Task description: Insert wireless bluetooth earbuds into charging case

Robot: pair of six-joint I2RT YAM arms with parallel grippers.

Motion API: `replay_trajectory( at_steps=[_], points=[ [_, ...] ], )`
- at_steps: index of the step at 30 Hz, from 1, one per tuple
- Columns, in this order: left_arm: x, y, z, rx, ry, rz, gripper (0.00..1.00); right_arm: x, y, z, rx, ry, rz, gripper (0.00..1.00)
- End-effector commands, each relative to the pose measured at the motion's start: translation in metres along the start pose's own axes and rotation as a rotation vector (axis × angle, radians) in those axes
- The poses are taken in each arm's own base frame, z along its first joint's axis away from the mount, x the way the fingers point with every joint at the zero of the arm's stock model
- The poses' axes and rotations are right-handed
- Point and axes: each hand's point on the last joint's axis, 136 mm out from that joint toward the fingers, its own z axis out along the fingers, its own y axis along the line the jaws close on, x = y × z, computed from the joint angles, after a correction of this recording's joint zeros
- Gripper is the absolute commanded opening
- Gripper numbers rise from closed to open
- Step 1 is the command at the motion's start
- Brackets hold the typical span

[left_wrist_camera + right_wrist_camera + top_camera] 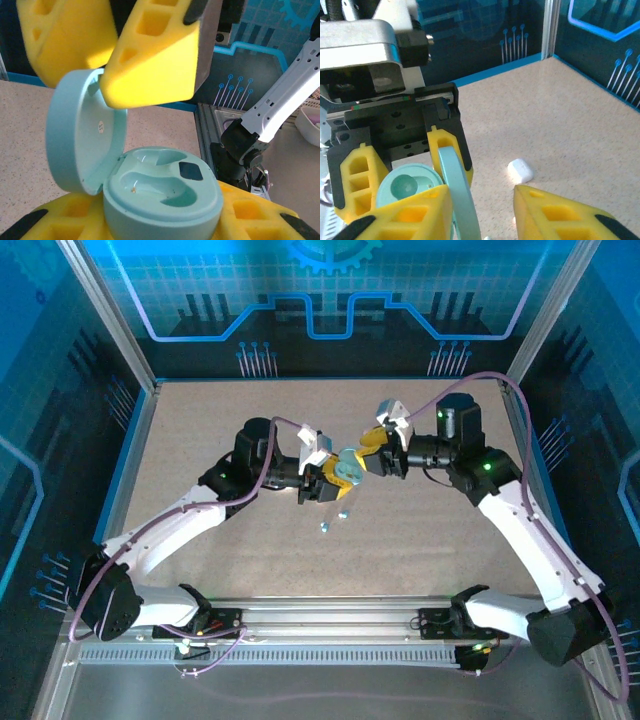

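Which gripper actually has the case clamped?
The left gripper: its fingers squeeze the teal case at its base from both sides. The right gripper is open, fingers spread either side of the raised lid.

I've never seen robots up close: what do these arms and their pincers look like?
Left arm and right arm: white shells, black joints, small green lights, purplish cables. Left pincer and right pincer: two chunky yellow fingers each, with square hollows.

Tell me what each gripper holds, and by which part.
The left gripper clamps the open charging case by its base. The right gripper grips nothing: open jaws straddle the lid.
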Motion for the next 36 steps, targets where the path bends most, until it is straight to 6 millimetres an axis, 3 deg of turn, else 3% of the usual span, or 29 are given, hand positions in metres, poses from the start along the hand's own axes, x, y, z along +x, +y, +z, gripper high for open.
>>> replay_trajectory(
  at_steps=[1,10,13,15,19,23,28,32,36],
  points=[
    [-0.003,-0.013,-0.005,0.030,-0.014,0.050,0.34,-0.005,-0.001,-0.004,-0.028,0.015,0.088,0.41],
    [0.002,0.012,-0.003,-0.086,-0.048,0.012,0.34,-0.043,0.010,-0.027,-0.009,-0.099,0.103,0.55],
    [0.002,0.023,-0.004,-0.130,-0.082,-0.014,0.34,-0.046,-0.006,-0.039,0.133,-0.120,0.137,0.56],
    [0.001,0.030,-0.008,-0.164,-0.109,-0.027,0.33,-0.039,-0.027,-0.049,0.260,-0.125,0.199,0.56],
    [-0.002,0.050,-0.022,-0.268,-0.176,-0.048,0.32,-0.001,-0.077,-0.064,0.472,-0.085,0.428,0.53],
    [-0.007,0.060,-0.038,-0.364,-0.214,-0.036,0.32,0.062,-0.109,-0.053,0.549,0.068,0.699,0.49],
    [-0.016,0.060,-0.051,-0.425,-0.246,-0.004,0.32,0.132,-0.111,-0.001,0.407,0.275,0.946,0.44],
    [-0.020,0.058,-0.057,-0.442,-0.255,0.015,0.33,0.180,-0.102,0.038,0.367,0.454,0.964,0.43],
    [-0.020,0.055,-0.058,-0.442,-0.252,0.035,0.33,0.209,-0.093,0.069,0.362,0.589,0.958,0.41]
  ],
)
